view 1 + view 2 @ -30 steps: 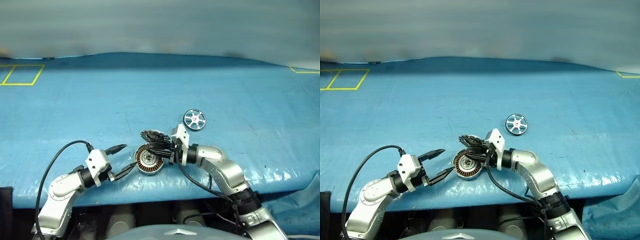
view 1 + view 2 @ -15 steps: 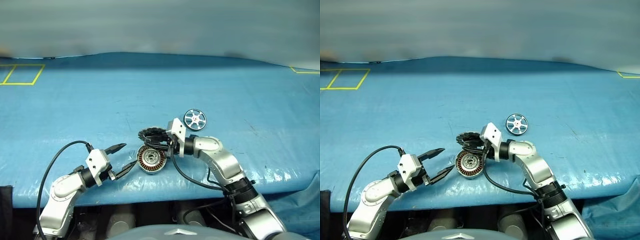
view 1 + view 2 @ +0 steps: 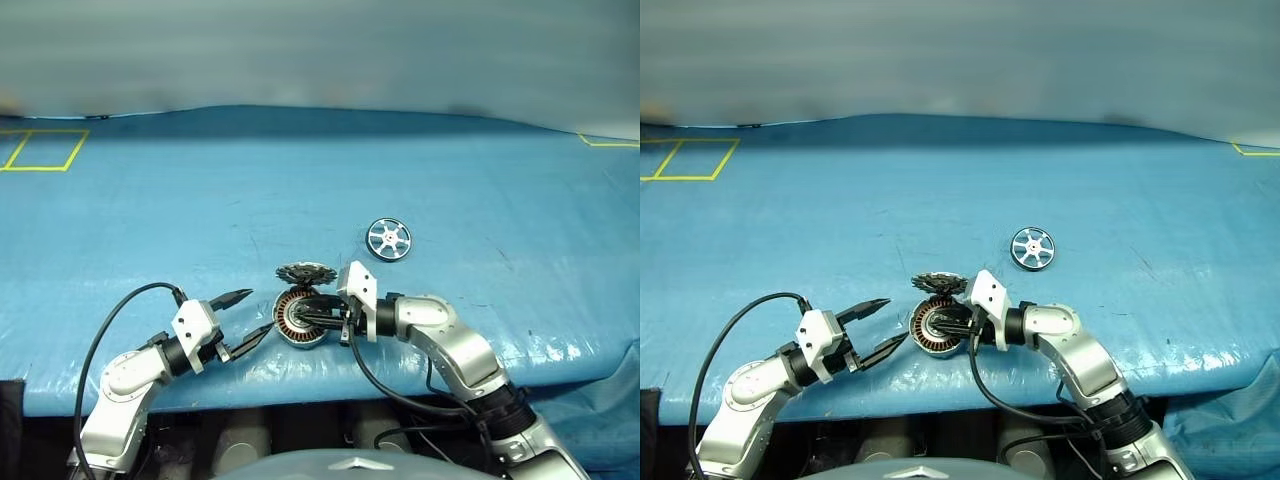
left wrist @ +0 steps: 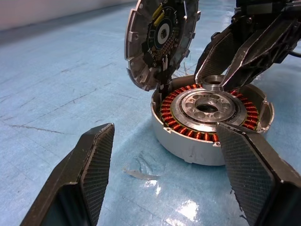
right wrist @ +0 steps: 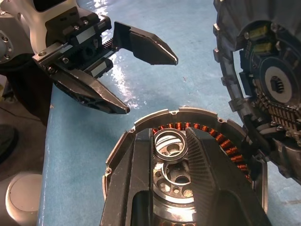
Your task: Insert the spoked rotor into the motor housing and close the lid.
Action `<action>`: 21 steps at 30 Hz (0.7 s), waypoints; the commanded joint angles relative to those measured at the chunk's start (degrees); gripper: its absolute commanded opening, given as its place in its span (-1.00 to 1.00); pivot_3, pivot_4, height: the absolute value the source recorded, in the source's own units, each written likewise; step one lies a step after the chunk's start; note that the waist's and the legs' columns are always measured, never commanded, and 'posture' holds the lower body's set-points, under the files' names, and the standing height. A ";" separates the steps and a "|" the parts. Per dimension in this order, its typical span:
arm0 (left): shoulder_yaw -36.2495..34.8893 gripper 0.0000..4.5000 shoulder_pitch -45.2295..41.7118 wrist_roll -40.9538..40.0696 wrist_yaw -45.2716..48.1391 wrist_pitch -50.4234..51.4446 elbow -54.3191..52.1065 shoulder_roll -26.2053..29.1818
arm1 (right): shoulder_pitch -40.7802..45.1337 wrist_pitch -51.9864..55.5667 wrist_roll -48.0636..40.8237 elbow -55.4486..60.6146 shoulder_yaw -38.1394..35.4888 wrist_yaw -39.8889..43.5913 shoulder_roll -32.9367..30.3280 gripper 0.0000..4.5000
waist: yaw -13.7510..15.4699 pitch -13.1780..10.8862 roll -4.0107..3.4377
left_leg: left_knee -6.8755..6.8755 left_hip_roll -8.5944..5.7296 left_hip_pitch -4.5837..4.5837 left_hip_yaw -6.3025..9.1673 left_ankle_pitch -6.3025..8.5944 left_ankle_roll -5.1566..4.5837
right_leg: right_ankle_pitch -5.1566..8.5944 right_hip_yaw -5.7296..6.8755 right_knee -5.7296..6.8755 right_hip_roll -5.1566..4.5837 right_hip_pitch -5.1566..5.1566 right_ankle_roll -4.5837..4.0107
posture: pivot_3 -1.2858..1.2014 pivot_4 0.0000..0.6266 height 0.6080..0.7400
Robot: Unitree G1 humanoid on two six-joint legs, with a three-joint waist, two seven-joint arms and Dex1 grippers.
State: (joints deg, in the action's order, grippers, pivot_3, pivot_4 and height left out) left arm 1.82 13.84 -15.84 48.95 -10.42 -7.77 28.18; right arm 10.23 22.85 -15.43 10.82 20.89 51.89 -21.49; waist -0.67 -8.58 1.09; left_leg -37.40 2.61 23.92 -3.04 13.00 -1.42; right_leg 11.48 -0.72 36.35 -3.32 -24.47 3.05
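Right gripper (image 5: 171,155) hovering over open housing (image 3: 300,320), pinching small ring (image 5: 170,143) above hub. Left gripper (image 3: 243,315) waiting open, just left of housing. Lid (image 3: 304,272) standing up at far rim. Rotor (image 3: 388,239) lying far-right, nearer right arm.

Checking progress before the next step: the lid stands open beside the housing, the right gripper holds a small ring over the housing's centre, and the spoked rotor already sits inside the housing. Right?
Not quite. The spoked rotor lies on the blue table, apart from the motor housing, as the left eye view shows. The lid is open, and the right gripper holds the small ring.
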 commanded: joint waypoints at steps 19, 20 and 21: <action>-0.55 0.64 -0.04 0.18 0.47 -2.58 0.90 0.05 | 0.19 -3.13 1.84 -2.17 0.27 -0.21 0.31 -0.71 | 0.00 0.00 0.01 | -0.01 0.00 -0.01 0.00 0.00 0.00 | -0.01 0.01 0.00 0.00 -0.02 -0.01 | 0.03 -0.52 1.00; -0.56 0.64 -0.10 0.19 0.46 -2.59 0.94 0.06 | 0.20 -3.25 1.90 -2.24 0.30 -0.23 0.33 -0.71 | 0.00 0.00 0.01 | -0.01 0.00 -0.01 0.00 0.00 0.00 | 0.00 0.01 0.00 0.00 -0.02 -0.01 | 0.03 -0.52 1.00; -0.56 0.64 -0.16 0.18 0.44 -2.55 0.92 0.08 | 0.14 -3.21 1.48 -2.10 0.08 -0.21 0.54 -0.71 | 0.00 0.00 0.01 | -0.01 0.00 -0.01 0.00 0.00 0.00 | 0.00 0.01 0.00 0.00 -0.02 0.00 | 0.03 -0.52 1.00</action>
State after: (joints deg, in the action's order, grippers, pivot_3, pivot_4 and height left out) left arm 1.77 13.98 -15.79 49.64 -11.78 -6.66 28.21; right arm 10.29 20.61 -13.61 7.48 21.22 51.27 -21.06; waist -0.67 -8.57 1.10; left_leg -37.41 2.60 23.91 -3.04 13.00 -1.42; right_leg 11.48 -0.72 36.35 -3.32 -24.49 3.05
